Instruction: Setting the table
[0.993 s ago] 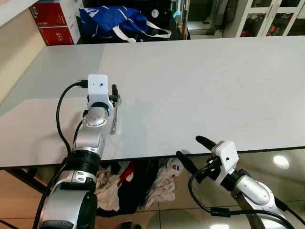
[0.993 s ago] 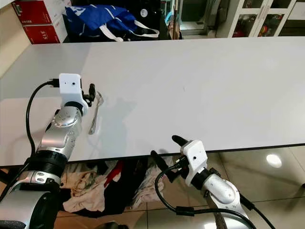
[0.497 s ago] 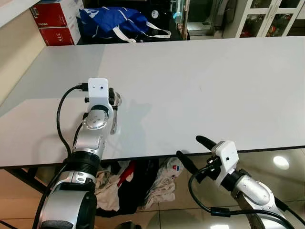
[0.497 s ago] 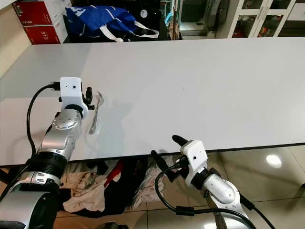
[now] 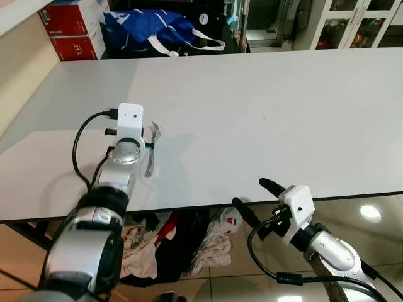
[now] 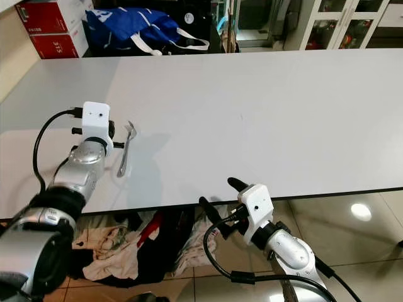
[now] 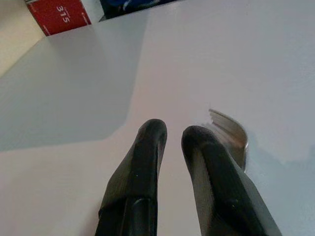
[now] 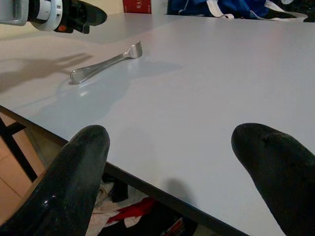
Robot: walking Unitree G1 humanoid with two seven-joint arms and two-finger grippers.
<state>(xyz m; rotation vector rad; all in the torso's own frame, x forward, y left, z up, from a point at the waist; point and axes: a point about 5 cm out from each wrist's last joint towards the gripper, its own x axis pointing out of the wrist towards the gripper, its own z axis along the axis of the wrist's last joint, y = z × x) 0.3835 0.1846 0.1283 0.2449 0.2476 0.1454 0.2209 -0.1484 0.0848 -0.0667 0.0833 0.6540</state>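
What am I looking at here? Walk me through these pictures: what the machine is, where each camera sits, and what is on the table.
This is a humanoid robot with two silver arms, each ending in two black fingers. Two pictures come from cameras in its head, looking down at a white table. The other two come from cameras on its wrists, looking along the fingers. One fork lies flat on the table. The left gripper hovers just beside the fork, fingers nearly together, holding nothing. The right gripper waits open below the table's near edge, also holding nothing. Behind the table are a blue bag and red boxes.

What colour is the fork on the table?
Silver metal fork, clearest in the right wrist view.
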